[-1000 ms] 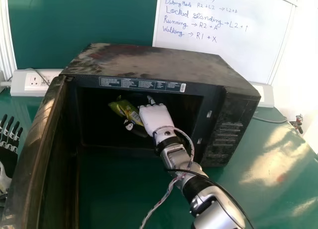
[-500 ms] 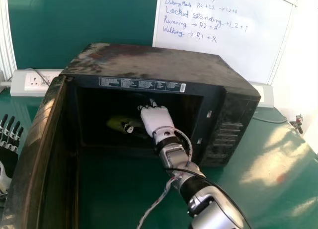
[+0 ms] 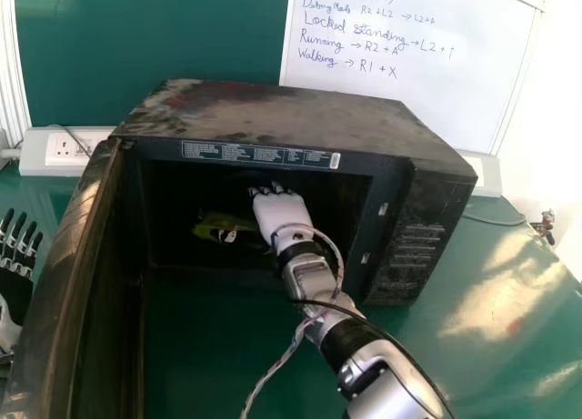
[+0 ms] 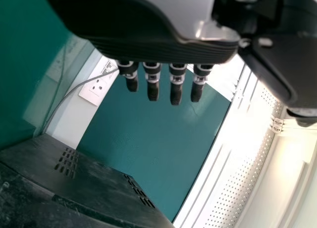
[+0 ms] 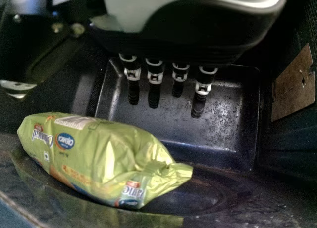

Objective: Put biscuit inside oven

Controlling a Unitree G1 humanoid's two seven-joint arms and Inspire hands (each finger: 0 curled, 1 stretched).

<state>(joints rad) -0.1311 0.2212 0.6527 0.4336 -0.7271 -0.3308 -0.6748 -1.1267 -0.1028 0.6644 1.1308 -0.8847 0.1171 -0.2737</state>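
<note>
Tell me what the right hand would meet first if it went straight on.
Most likely the oven's back wall, though the remaining depth is unclear. The biscuit pack lies to the left of the right hand, seemingly off that line.

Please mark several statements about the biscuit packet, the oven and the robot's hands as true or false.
1. The biscuit packet lies inside the oven. True.
2. The right hand is gripping the biscuit packet. False: the right hand is in the oven too, but its fingers are straight and hold nothing.
3. The oven door is closed. False: the oven door stands open, at the left of the head view.
4. The left hand is outside the oven. True.
5. The biscuit packet's wrapper is mostly red. False: it is mostly green.
</note>
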